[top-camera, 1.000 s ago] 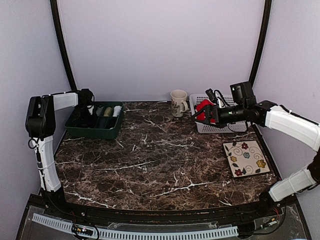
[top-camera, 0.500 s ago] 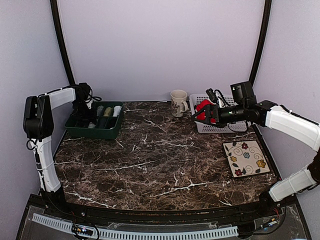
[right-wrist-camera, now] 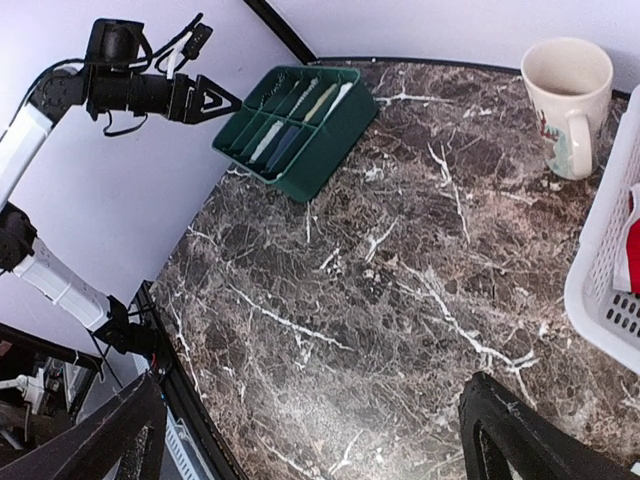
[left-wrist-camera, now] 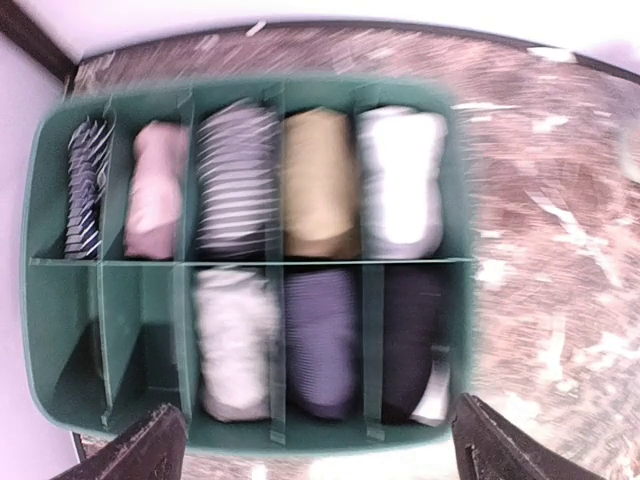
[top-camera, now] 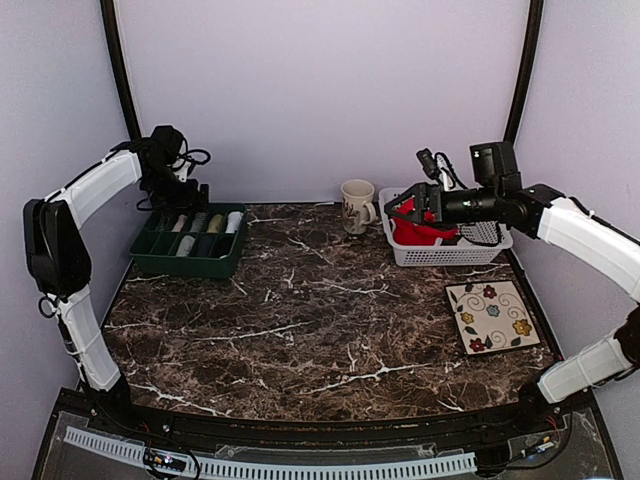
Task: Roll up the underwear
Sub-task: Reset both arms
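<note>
Top view: the left arm arches high along the left wall. The left gripper (top-camera: 193,190) hangs over the back edge of the green tray (top-camera: 185,264), clear of it, and its jaws are too small to read here. The right arm reaches in from the right with its forearm about level. The right gripper (top-camera: 398,208) is over the left end of the white basket (top-camera: 445,256), jaws spread, nothing between them. The red underwear (top-camera: 412,232) lies bunched in the basket just under those fingers. The rolled underwear (top-camera: 205,222) sits in the tray's slots. A mug (top-camera: 356,205) stands just left of the basket on the marble table (top-camera: 320,320).

Left wrist view: blurred, looking straight down on the tray. Both fingertips sit in the bottom corners, wide apart and empty. The far row holds five rolls: dark striped, pink, grey striped, mustard, white. The near row holds a light grey roll (left-wrist-camera: 235,345), a navy roll (left-wrist-camera: 322,340) and a near-black roll (left-wrist-camera: 412,335), each upright in its own slot.

Right wrist view: looks down across the table, fingers far apart with only marble between them. A sliver of red cloth shows inside the basket wall at the right edge. Across the table, the left gripper's jaws are splayed beside the tray.
</note>
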